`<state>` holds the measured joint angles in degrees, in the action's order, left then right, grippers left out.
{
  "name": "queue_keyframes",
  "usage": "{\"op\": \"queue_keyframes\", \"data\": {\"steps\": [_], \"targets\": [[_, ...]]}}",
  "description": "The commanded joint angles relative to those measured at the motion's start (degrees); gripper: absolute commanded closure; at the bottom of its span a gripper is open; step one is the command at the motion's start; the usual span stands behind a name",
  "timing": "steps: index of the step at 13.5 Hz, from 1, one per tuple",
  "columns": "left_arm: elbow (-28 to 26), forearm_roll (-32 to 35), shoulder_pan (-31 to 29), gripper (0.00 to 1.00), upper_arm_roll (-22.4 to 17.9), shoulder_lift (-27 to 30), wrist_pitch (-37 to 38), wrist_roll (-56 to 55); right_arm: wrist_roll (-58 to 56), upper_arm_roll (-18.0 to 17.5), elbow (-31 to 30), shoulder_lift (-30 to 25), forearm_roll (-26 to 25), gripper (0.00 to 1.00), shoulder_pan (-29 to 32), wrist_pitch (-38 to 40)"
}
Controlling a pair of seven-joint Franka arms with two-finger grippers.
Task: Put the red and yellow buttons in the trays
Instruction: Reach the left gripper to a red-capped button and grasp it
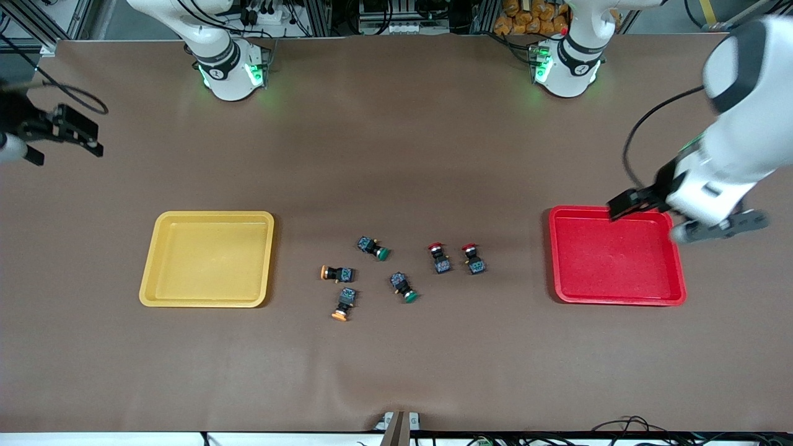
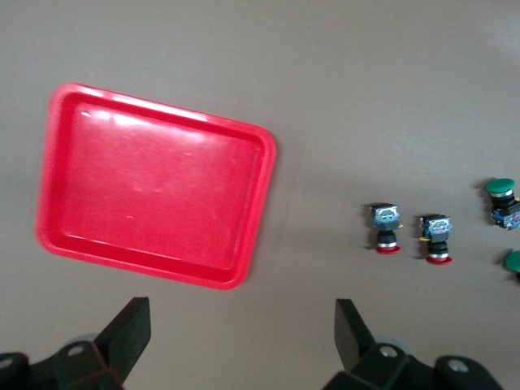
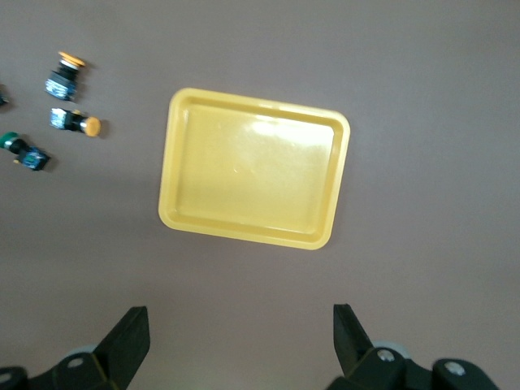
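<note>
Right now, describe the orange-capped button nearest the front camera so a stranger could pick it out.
Start at the shallow yellow plastic tray, then look toward the table's middle, where six small push-button switches lie. The orange-capped button is the cluster's nearest to the front camera, its cap pointing toward that camera.

Trays: we see the yellow tray (image 1: 207, 258) toward the right arm's end of the table, the red tray (image 1: 616, 257) toward the left arm's end.
Buttons: between them, two red buttons (image 1: 438, 257) (image 1: 474, 257), two yellow buttons (image 1: 336, 272) (image 1: 344, 303), two green buttons (image 1: 373, 248) (image 1: 403, 287).
Grippers: left gripper (image 1: 672, 220) over the red tray's rim; right gripper (image 1: 65, 148) over bare table.
</note>
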<state>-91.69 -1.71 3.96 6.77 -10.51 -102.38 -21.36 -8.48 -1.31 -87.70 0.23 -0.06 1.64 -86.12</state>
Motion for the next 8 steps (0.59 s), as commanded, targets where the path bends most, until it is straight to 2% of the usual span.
{"op": "queue_keyframes", "data": {"steps": [1,8], "targets": [[1.0,-0.6,1.2,0.0,2.2,-5.2,-4.0,-5.9,-0.4,-0.1,1.3,3.2,1.0,0.0,2.6,0.6],[1.4,-0.2,6.2,0.0,2.2,-16.3,-14.3,-17.8,-0.7,-0.2,1.7,5.7,1.2,0.0,3.4,0.8]]}}
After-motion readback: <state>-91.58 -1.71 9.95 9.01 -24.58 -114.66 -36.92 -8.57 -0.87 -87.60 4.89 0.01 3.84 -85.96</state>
